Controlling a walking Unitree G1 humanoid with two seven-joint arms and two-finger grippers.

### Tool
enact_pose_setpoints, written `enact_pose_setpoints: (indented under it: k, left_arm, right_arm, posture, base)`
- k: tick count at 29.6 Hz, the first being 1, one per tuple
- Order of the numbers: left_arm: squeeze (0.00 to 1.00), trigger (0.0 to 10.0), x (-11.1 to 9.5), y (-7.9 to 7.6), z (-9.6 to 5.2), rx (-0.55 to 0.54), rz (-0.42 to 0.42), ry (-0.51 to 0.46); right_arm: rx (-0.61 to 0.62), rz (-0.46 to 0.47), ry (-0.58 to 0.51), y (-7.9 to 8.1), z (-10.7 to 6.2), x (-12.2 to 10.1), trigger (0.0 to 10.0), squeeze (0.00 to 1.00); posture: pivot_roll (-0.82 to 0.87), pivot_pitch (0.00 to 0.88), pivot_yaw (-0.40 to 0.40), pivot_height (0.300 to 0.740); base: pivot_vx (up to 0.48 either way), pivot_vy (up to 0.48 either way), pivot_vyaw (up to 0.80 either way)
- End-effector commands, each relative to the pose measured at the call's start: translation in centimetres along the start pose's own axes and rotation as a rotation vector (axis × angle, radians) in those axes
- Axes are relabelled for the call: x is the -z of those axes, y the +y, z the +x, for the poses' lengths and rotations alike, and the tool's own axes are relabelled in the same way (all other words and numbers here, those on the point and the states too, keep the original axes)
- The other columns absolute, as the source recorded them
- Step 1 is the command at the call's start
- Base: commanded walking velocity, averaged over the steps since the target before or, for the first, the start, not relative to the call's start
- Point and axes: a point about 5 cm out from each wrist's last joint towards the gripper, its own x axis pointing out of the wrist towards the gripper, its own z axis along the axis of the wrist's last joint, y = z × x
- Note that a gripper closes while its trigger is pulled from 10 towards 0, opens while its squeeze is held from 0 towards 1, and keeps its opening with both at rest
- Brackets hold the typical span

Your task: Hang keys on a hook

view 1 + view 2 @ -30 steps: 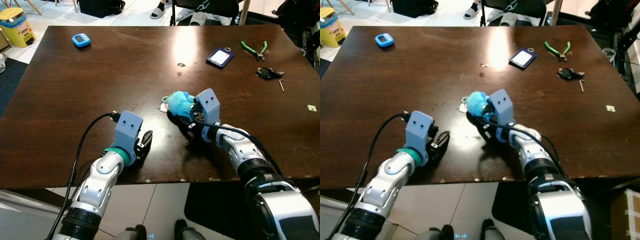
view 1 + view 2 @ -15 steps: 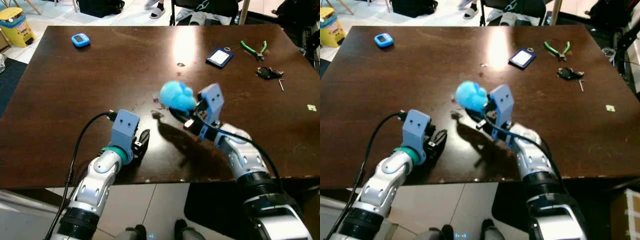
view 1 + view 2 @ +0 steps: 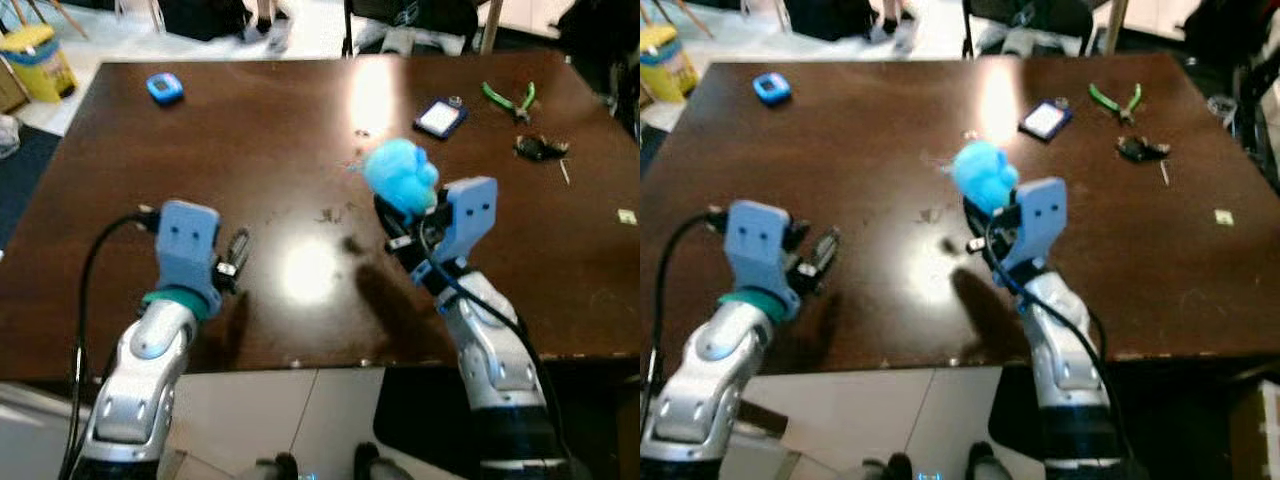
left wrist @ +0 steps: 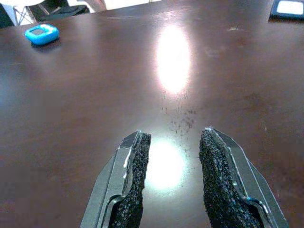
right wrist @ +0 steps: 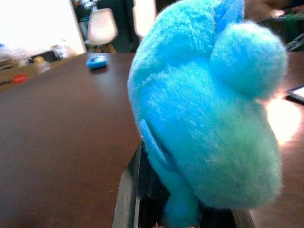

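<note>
1. One broad dark wooden table [image 3: 200, 140] spreads before the robot; since the picture of a second ago the whole view has shifted, so the camera has moved too.
2. The right gripper [image 3: 405, 225] now holds the blue plush keychain [image 3: 402, 176] raised clear above the table's middle, where a second ago it lay on the wood; its jaws are closed on the plush's lower part.
3. The plush looks light, soft and squashy, so it may sag or slip; no ring or loop can be made out, though that would be the firmer place to hold for hooking.
4. The left gripper [image 4: 173, 185] hovers above the near left of the table, higher than before, its jaws parted and empty.
5. No hook can be made out.
</note>
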Motion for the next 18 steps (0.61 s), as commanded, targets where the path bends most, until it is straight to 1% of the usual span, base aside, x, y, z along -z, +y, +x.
enact_pose_setpoints:
  k: [1,2,4,6,9,11,14,17,18]
  left_arm:
    - [0.00,10.0,0.4,0.3,-0.6,-0.012,0.023,0.024]
    - [0.00,10.0,0.6,0.5,-0.7,-0.020,0.037,0.028]
    - [0.00,10.0,0.6,0.5,-0.7,-0.020,0.037,0.028]
    - [0.00,10.0,0.6,0.5,-0.5,-0.027,0.034,0.025]
    - [0.00,10.0,0.3,0.4,0.1,-0.056,0.033,0.018]
    - [0.00,10.0,0.3,0.4,0.1,-0.056,0.033,0.018]
    - [0.00,10.0,-0.3,0.6,0.1,-0.081,0.052,0.019]
    - [0.00,10.0,-0.3,0.6,0.1,-0.081,0.052,0.019]
    - [0.00,10.0,-0.4,0.6,0.1,-0.084,0.055,0.021]
  right_arm:
    - [0.021,-0.012,-0.002,0.3,-0.6,0.3,10.0,0.00]
    - [0.038,-0.027,-0.029,0.6,-0.5,-0.2,10.0,0.00]
    - [0.038,-0.027,-0.029,0.6,-0.5,-0.2,10.0,0.00]
    - [0.041,-0.022,-0.035,0.9,-0.3,-0.5,10.0,0.00]
    - [0.038,-0.013,-0.036,1.8,0.3,-1.0,10.0,0.00]
    - [0.038,-0.013,-0.036,1.8,0.3,-1.0,10.0,0.00]
    - [0.033,-0.013,-0.028,3.0,0.8,-0.9,10.0,0.00]
    - [0.033,-0.013,-0.028,3.0,0.8,-0.9,10.0,0.00]
    - [0.030,-0.010,-0.027,3.2,0.9,-0.9,10.0,0.00]
  posture:
    - [-0.08,0.115,0.118,0.740]
    - [-0.09,0.107,0.121,0.740]
    - [-0.09,0.107,0.121,0.740]
    - [-0.09,0.100,0.120,0.740]
    - [-0.08,0.091,0.114,0.740]
    - [-0.08,0.091,0.114,0.740]
    - [-0.07,0.090,0.108,0.740]
    - [-0.07,0.090,0.108,0.740]
    - [-0.07,0.089,0.107,0.740]
  base:
    - [0.000,0.000,0.00]
    - [0.000,0.000,0.00]
    - [0.000,0.000,0.00]
    - [0.000,0.000,0.00]
    - [0.000,0.000,0.00]
    - [0.000,0.000,0.00]
    - [0.000,0.000,0.00]
    - [0.000,0.000,0.00]
    - [0.000,0.000,0.00]
